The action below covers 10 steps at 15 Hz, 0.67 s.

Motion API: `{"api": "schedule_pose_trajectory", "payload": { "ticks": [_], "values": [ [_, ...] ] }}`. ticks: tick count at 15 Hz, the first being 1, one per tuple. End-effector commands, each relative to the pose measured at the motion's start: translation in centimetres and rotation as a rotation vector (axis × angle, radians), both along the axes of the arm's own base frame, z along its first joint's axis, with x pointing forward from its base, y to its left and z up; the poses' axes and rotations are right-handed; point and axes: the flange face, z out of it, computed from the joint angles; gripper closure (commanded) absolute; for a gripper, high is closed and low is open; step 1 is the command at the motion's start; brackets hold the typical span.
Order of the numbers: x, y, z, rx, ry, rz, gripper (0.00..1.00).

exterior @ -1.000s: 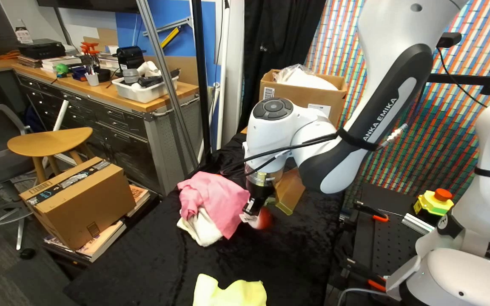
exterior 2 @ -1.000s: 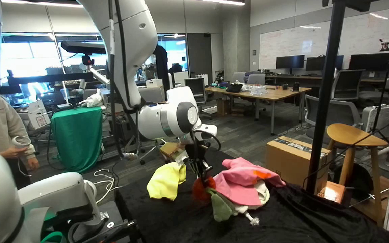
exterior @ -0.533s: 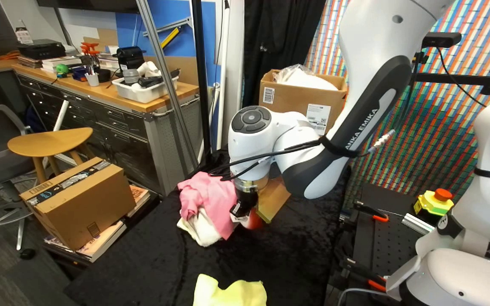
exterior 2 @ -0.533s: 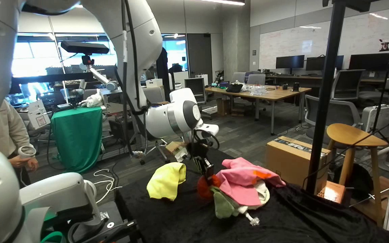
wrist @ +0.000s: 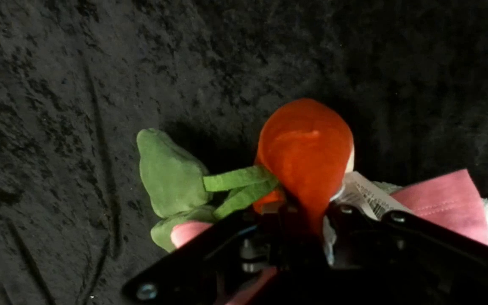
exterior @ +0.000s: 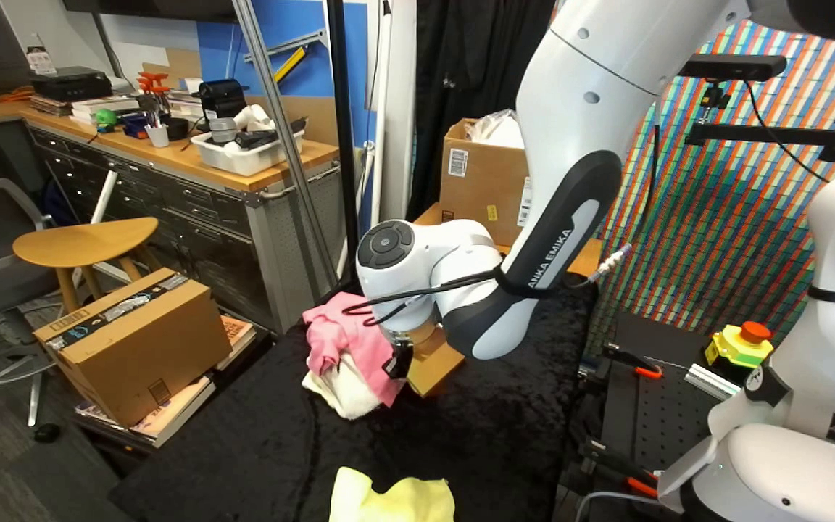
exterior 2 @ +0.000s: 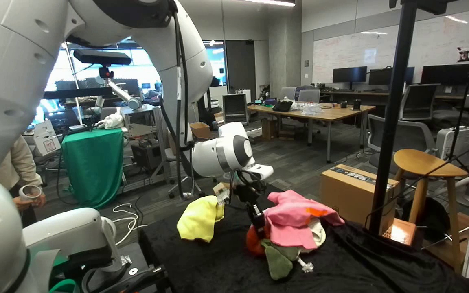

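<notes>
Red soft toy (wrist: pixel 305 144) with green leafy bits (wrist: pixel 172 178) is what the gripper (wrist: pixel 309 217) has hold of — the two fingers are clamped on its thin red neck, with the round red end poking out. It is low over the black cloth (exterior 2: pixel 210 262), right beside the pink cloth (exterior 2: pixel 295 219), which has a white cloth (exterior: pixel 345 391) peeking out from under it. I can't tell if the toy sits on the black cloth or hangs just above it. To do this bit well, squeeze firmly, because the pinched part looks small, and soft things may squish and slip out. Go slow and smooth, since the green bits stick out to one side and could swing or drag. Some pink shows right up against them, so going up a little before going sideways should help stop a snag. Watch the white paper tag (wrist: pixel 367 195) too — it is right by the fingers and could get caught. The yellow cloth (exterior 2: pixel 200 217) lies well apart, so it should not get in the way.
</notes>
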Motion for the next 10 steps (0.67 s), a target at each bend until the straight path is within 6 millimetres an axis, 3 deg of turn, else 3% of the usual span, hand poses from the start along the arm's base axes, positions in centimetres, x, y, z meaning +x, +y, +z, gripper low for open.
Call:
{"api": "schedule_pose_trajectory", "payload": {
  "ticks": [1,7,8,10],
  "values": [
    [2.0,-1.0,-1.2,-0.027,0.005,-0.090,0.91],
    [2.4,-2.4,-1.5,-0.030,0.024,-0.126,0.92],
    [2.4,-2.4,-1.2,-0.027,0.021,-0.125,0.65],
    [2.0,-2.3,-0.6,-0.023,0.019,-0.102,0.57]
  ]
}}
